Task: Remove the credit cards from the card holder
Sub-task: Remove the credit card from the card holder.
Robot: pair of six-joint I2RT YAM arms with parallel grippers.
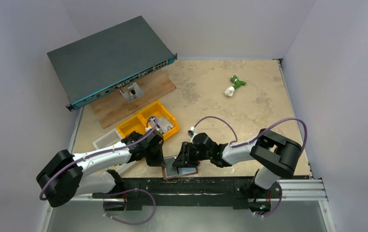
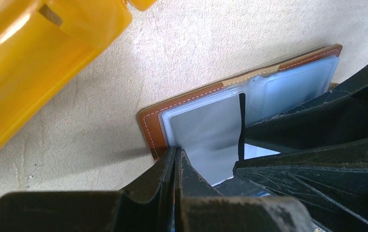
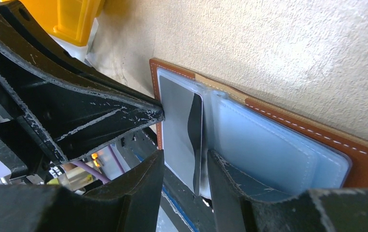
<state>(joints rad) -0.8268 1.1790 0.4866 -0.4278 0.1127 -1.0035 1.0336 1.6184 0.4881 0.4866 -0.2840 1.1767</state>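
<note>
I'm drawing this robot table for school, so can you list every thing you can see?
network box: one, dark grey-blue, back left
wooden board: one, brown, back left
metal bracket: one, grey, on the board
bin: one, yellow, middle left
clear tray: one, see-through, left of the bin
small part: one, green and white, back right
card holder: one, brown, open, near edge
credit card: one showing, grey, poking out of the holder
table: one, beige
left claw: black, shut, at the holder's edge
right claw: black, part open, around the card
</note>
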